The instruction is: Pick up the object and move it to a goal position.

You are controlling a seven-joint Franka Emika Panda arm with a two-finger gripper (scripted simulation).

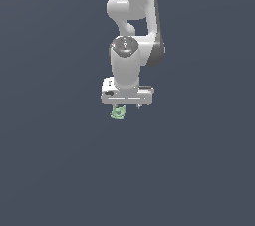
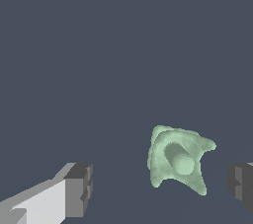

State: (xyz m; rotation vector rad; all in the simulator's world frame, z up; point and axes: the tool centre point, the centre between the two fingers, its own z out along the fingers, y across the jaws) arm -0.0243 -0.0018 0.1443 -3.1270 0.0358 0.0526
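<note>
Overhead, white Panda arm reached straight down, wrist vertical; gripper [image 2: 159,188] spread wide, holding nothing; pale mint-green lumpy object [image 2: 179,160] lay between its dark fingers [image 2: 81,188], nearer one, touching neither

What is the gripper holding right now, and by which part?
Nothing. The gripper is open, its fingers standing apart on either side of the mint-green object with gaps showing; no pad touches it.

The floor [image 1: 55,170] under my tool is a plain dark slate-blue surface with no edge or corner in sight. One thing appears to lie on it: the small mint-green lumpy object [image 2: 179,159], its lobes spread.
</note>
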